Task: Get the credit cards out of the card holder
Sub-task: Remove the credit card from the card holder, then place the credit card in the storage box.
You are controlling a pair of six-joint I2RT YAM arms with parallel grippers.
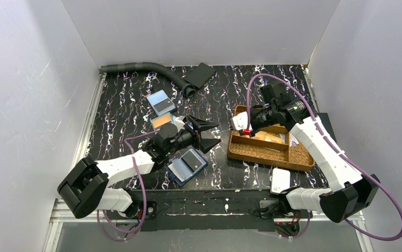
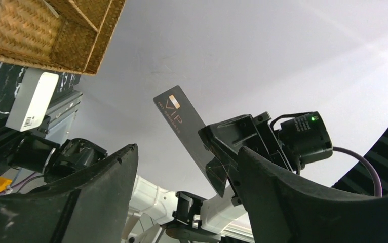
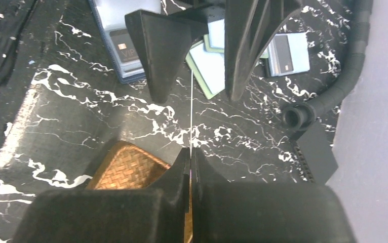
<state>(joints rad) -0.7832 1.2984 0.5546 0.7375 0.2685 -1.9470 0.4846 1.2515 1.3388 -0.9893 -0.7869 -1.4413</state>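
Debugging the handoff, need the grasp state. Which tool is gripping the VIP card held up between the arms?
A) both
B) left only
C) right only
C: in the left wrist view the VIP card is pinched in the right tool. The left tool is wide open, with one finger on each side of the card and a gap showing on both sides.
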